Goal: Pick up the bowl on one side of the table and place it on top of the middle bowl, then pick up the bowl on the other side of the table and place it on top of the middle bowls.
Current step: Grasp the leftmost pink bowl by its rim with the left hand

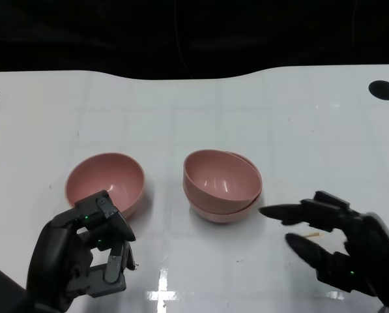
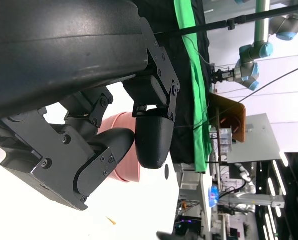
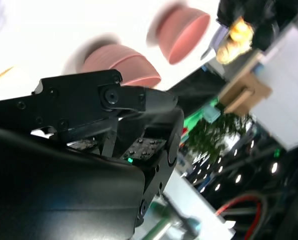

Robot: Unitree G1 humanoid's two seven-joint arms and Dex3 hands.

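Counter (image 1: 259, 111): white and glossy, with a faint grid of lines; it carries all the bowls. A dark round mark sits at its far right corner, another at its far left edge.
Right hand (image 1: 337, 238): black, low on the counter's near right side, fingers spread and reaching toward the stack. It holds nothing and touches no bowl; a clear gap lies between the fingertips and the stack. In the right wrist view the fingers (image 3: 139, 100) stretch out with nothing between them.
Left hand (image 1: 90, 251): black, at the near left, fingers curled in toward the palm with nothing in them. Its knuckles lie just in front of the left bowl's near rim; whether they touch the rim cannot be told. The left wrist view shows the curled fingers (image 2: 151, 137) with the pink bowl just beyond them.
Stack (image 1: 221, 186): two pink bowls in the middle of the counter, the upper one nested in the lower and tilted, its mouth leaning toward the right.
Left bowl (image 1: 106, 179): pink, upright, alone on the counter's left side, well apart from the stack.
Speck (image 1: 311, 233): a small yellowish fleck on the counter by the right hand's fingers.
Writing: none can be read on the bowls or hands.
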